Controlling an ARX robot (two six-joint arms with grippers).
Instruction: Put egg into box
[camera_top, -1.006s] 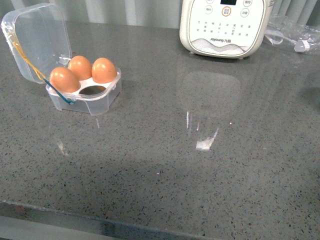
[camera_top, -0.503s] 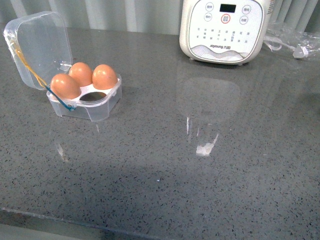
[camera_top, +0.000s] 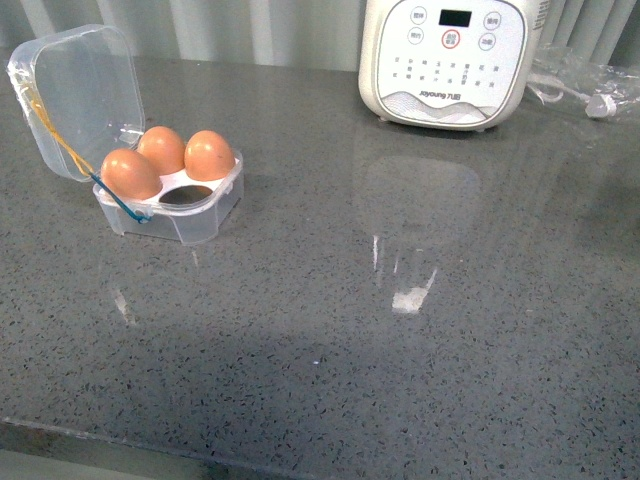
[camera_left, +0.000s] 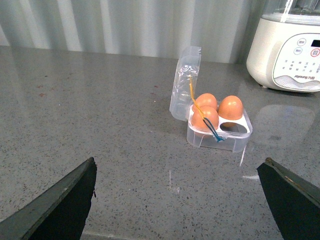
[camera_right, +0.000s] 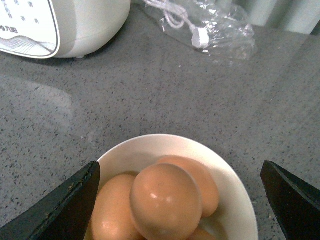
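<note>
Egg case on grey countertop, front view far left, lid upright. Three eggs seated; near-right slot empty. Yellow and blue bands hang over near-left corner.

Supply: white bowl of brown eggs, top egg directly below right gripper, fingers spread wide, nothing held. Left gripper also spread, empty, well back from case.

White cooker at rear.

Risks:
- hard pinch cracks shell
- piled eggs shift
- light case slides
- band snags egg at slot
</note>
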